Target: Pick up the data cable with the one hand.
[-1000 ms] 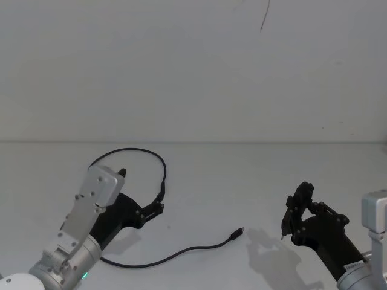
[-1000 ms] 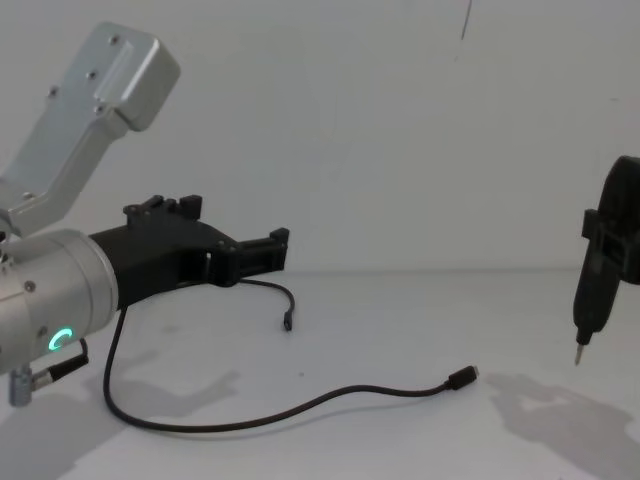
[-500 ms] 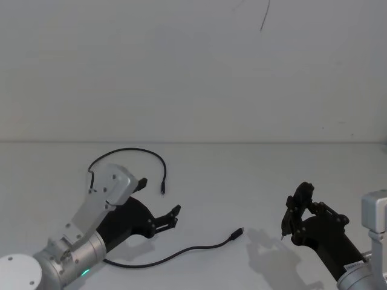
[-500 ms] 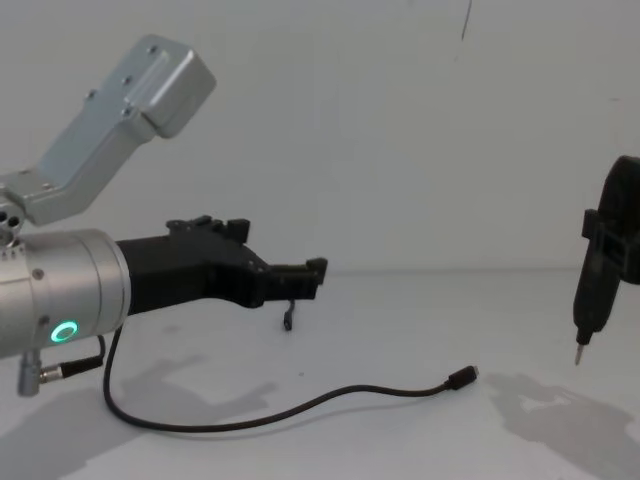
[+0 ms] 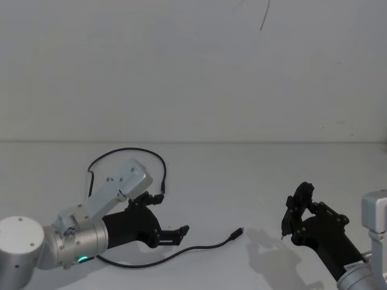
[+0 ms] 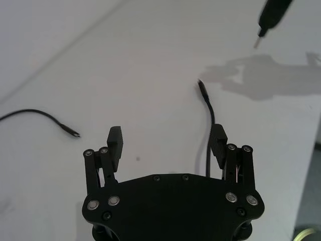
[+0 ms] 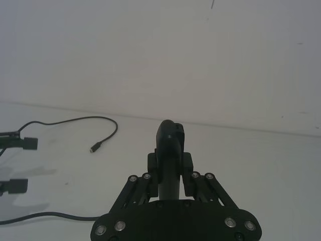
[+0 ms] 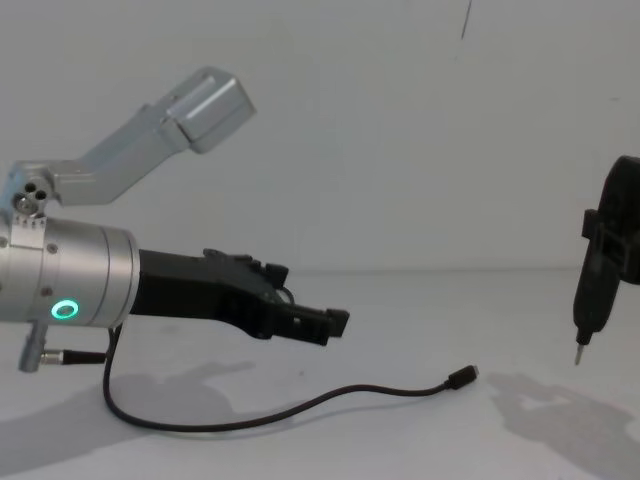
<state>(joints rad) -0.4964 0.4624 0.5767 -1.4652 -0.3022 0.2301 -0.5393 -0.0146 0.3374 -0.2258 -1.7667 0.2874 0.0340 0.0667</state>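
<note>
**Operator:** How did the approach stand when you checked it?

**Inspector:** Your left claw (image 5: 169, 216) hung above the table (image 5: 242, 181) with its jaws spread wide and nothing between the pads. The data cable (image 5: 199, 248) lay flat beneath it. From the wrist camera, a straight run of cord passed under the gap, hard against the inner side of one finger (image 6: 219, 143) rather than midway. The near plug (image 6: 200, 84) lay ahead of the fingertips, and the far plug (image 6: 74, 133) lay out beyond the other finger.

**Operator:** And the other arm?

**Inspector:** Your right claw (image 7: 170, 165) was parked well off to the left claw's right, clamped on a dark pointed tool (image 8: 590, 300) and clear of the cord (no concern there).

**Operator:** What did the step call for?

**Inspector:** In my judgement you were at the pre-grasp, with the descent already begun. You needed to shift sideways until the cord sat centred in the gap and hold the fingers square across it. Then you needed to lower until the tips almost met the table before closing. A thin cord lying flat offered little to bite. Closing high would have missed it, and closing off-centre could have pushed it aside. The straight run was the place to grip, not the plug, and the lift wanted to be slow, since the loop behind the claw would likely drag.
</note>
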